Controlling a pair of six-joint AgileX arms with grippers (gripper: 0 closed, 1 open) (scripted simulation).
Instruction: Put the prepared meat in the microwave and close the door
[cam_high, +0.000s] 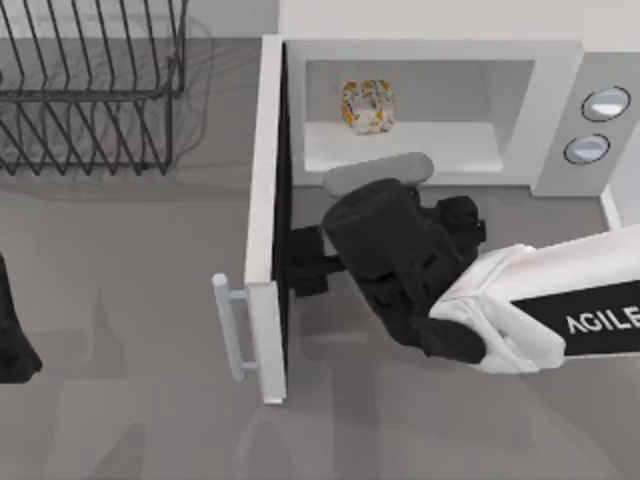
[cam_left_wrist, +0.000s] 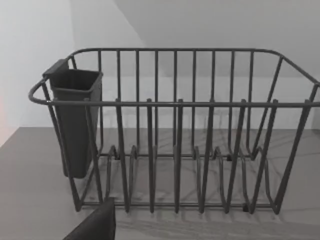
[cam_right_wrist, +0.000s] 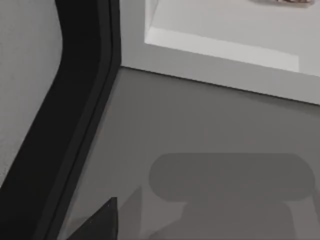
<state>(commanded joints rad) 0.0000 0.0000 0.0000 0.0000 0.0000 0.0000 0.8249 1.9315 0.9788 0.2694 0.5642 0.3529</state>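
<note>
Prepared meat sits inside the microwave, on the cavity floor toward the back wall, well apart from either arm. The door stands swung fully out from the microwave's left edge, dark inner face toward the opening, grey bar handle on its outer side. Right claw is just in front of the microwave's opening, its tip close against the door's inner face; whether the fingers are spread or closed, cannot tell. Judged stage: meat placed, door not yet closed. Left claw is parked far from the microwave, near the dish rack with its dark cutlery cup; its finger state cannot be told either. Risks: the right claw stands on the inner side of the door, so a push from there would drive the door further open rather than shut; if the door swings in while the arm remains before the opening, it would catch the arm. A glancing contact on the panel edge could slip off. Writing: "AGILE" reads in white on the black band of the right arm, cut by the frame edge. The two dials on the microwave carry no legible marking. The bench is plain grey.
</note>
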